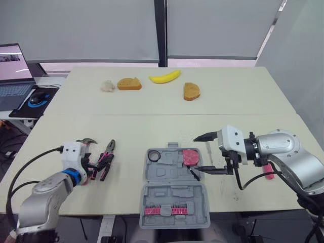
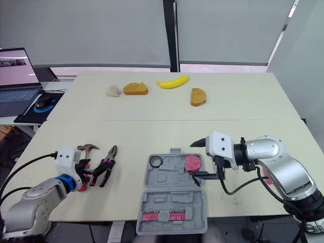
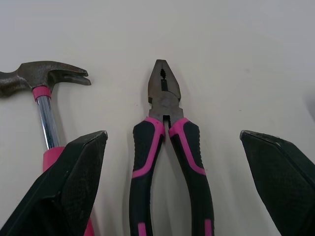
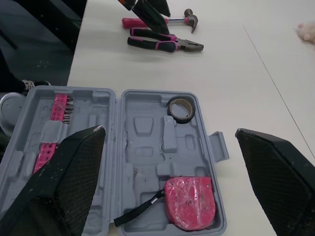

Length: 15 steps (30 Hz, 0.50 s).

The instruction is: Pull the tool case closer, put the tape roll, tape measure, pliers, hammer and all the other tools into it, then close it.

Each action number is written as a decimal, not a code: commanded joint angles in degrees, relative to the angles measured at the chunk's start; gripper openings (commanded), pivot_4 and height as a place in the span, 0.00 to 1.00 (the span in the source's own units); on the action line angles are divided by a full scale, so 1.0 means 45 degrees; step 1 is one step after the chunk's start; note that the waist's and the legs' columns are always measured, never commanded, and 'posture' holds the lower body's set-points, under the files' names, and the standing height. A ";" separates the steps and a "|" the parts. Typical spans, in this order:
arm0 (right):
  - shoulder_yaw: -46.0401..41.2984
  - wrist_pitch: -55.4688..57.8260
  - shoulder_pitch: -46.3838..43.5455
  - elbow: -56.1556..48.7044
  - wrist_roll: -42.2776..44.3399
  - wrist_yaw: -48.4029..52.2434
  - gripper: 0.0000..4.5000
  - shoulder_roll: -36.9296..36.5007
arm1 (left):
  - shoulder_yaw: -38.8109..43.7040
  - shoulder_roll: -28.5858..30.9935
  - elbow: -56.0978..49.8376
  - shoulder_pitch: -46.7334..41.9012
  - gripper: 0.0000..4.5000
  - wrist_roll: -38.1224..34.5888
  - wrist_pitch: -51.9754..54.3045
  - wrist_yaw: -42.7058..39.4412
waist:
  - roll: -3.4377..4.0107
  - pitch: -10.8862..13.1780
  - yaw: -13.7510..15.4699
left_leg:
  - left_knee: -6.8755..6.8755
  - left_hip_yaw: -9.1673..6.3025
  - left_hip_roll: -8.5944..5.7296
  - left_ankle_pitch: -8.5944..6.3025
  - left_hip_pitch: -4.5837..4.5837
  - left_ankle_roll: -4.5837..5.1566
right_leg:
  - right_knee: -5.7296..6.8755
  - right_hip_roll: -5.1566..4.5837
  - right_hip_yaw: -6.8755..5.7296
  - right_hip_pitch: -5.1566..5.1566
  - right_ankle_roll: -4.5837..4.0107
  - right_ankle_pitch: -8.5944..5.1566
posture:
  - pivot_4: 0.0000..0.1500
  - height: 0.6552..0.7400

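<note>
Tabletop during the packing of the tool case (image 1: 168, 171), which lies open at the near edge of the table, its lid half toward the robot. The tape roll (image 4: 180, 109) and the tape measure (image 4: 189, 201) sit in recesses of the far half; a pink bit strip (image 4: 51, 132) sits in the near half.

The pliers (image 3: 165, 105) lie flat on the table to the left of the case, jaws closed and pointing away from the robot, with the hammer (image 3: 47, 118) just beside them on the outer side.

The left gripper (image 3: 172, 135) is spread wide over the pliers, one finger on either side of the two handles and neither touching them. The finger (image 3: 74, 182) on the hammer side overlaps the hammer's pink grip in the wrist view; whether it touches it cannot be told.

The right gripper (image 1: 196, 154) is released and empty, and hangs over the right side of the case near the tape measure.

Handling, as a judgement: the pliers are rigid steel, fairly heavy for their size, with rubbery sleeves that should resist slipping. The best hold is probably across both handles just behind the pivot, so the handles are squeezed together and the heavy head does not tip down.
</note>
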 commanded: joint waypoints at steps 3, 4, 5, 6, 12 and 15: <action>-0.0286 0.0154 0.0031 -0.0646 0.0197 -0.0137 1.00 -0.0121 | -0.0770 -0.0061 0.0526 -0.0628 1.00 0.0649 0.0478 0.0427 | 0.0000 0.0000 -0.0081 | 0.0003 -0.0004 -0.0004 0.0001 -0.0001 -0.0001 | -0.0001 -0.0002 -0.0001 -0.0001 0.0001 0.0000 | 1.00 1.00; -0.0267 0.0179 0.0036 -0.0684 0.0197 -0.0151 1.00 -0.0111 | -0.0916 -0.0023 0.0736 -0.0777 1.00 0.0842 0.0590 0.0574 | 0.0000 0.0000 -0.0088 | 0.0003 -0.0005 -0.0002 0.0001 0.0000 -0.0001 | 0.0001 -0.0001 -0.0001 -0.0001 0.0001 0.0000 | 1.00 1.00; -0.0255 0.0211 0.0036 -0.0710 0.0201 -0.0162 1.00 -0.0102 | -0.0987 -0.0031 0.0906 -0.0901 1.00 0.0958 0.0726 0.0720 | 0.0000 0.0000 -0.0091 | 0.0003 -0.0008 -0.0003 0.0001 0.0001 -0.0001 | 0.0004 -0.0001 -0.0003 0.0000 0.0001 0.0000 | 1.00 1.00; -0.0256 0.0237 0.0040 -0.0731 0.0206 -0.0169 1.00 -0.0097 | -0.1022 -0.0039 0.0998 -0.0971 1.00 0.1029 0.0815 0.0799 | 0.0000 0.0000 -0.0097 | 0.0003 -0.0011 -0.0002 0.0001 0.0000 -0.0001 | 0.0004 -0.0001 -0.0007 -0.0001 0.0002 0.0001 | 1.00 1.00; -0.0176 0.0203 0.0078 -0.0718 0.0134 -0.0215 1.00 -0.0040 | -0.1481 -0.0079 0.1114 -0.1032 1.00 0.1222 0.1400 0.0573 | 0.0004 -0.0002 -0.0116 | 0.0004 -0.0010 -0.0006 0.0001 0.0002 -0.0002 | 0.0004 -0.0002 -0.0003 0.0001 0.0003 0.0001 | 1.00 1.00; -0.0138 0.0141 0.0118 -0.0665 0.0090 -0.0239 1.00 -0.0009 | -0.1702 -0.0075 0.1167 -0.1036 1.00 0.1206 0.1534 0.0257 | 0.0009 -0.0005 -0.0114 | 0.0003 -0.0011 -0.0006 0.0001 0.0005 -0.0002 | 0.0005 -0.0002 -0.0004 0.0003 0.0003 0.0001 | 1.00 1.00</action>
